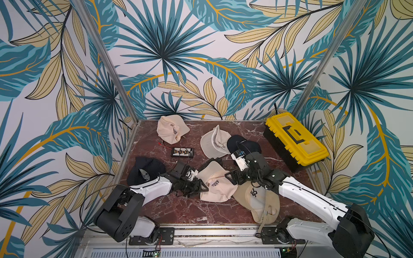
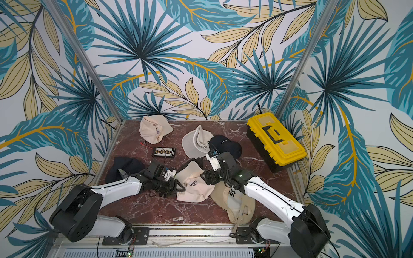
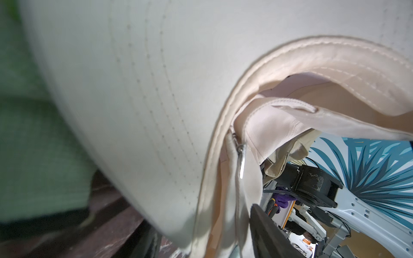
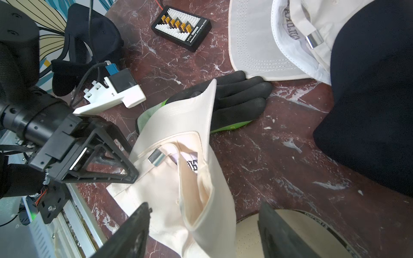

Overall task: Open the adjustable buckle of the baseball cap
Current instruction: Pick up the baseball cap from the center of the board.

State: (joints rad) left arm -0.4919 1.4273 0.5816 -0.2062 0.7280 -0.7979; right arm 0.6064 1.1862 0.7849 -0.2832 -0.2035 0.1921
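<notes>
Red-brown marble tabletop (image 1: 178, 207), walled in by leaf-print panels and strewn with caps. At far left lies a navy cap (image 1: 145, 169), out of play. Next to it the left claw (image 1: 203, 189) reaches in low at the near edge of the cream baseball cap (image 1: 218, 185), the one being worked on, which sits mid-table. Its brim is propped over a black-and-green work glove (image 4: 241, 93). In the left wrist view cap cloth fills the space between this claw's jaws, which stand partly apart. Whether they already pinch the cloth I cannot tell.

The silver buckle (image 4: 156, 158) sits on the cap's back strap, just beside that claw's fingertip. It looks pressed flat with the strap threaded through, so I judge it is not yet opened.

Farther back lie a charging board (image 1: 182, 152), a second cream cap (image 1: 171, 129), an upturned white cap (image 1: 213, 143) and another navy cap (image 1: 243, 144). The right claw (image 4: 204, 206) hangs over the worked cap's right side, jaws spread wide and holding nothing. A tan cap (image 1: 257, 201) lies partly under the cream one, and a yellow toolbox (image 1: 295, 138) stands at far right.

The task looks to be at its start. Pinning the cap, lifting the buckle's flap and loosening the strap all remain.
</notes>
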